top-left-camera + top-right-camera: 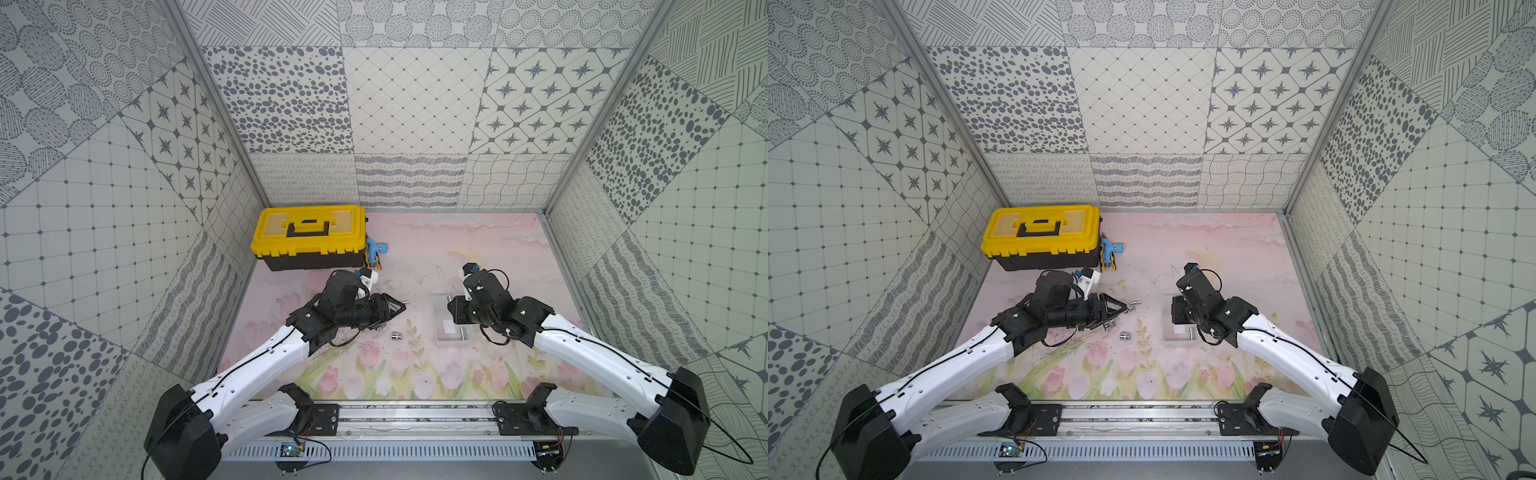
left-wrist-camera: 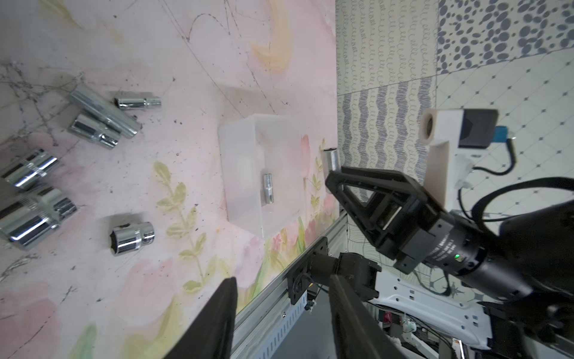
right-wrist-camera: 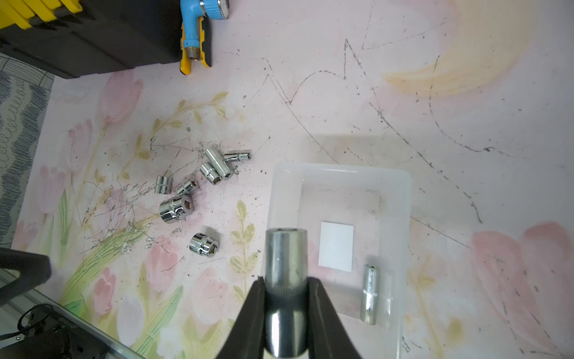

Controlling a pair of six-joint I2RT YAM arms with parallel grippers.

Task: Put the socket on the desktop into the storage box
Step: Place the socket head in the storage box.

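- The left gripper (image 2: 281,278) lay low and nearly level over the pink floral mat (image 3: 403,93). Its fingers were apart and empty, beside the loose chrome steel sockets (image 3: 175,210).
- The right gripper (image 3: 285,284) pointed down and clamped a long chrome socket (image 3: 287,248) above the edge of the clear plastic storage box (image 3: 341,169), where one slim socket (image 3: 371,292) already lay.
- The step looked like delivery. The next move called for centring the socket over the box floor, then letting go.
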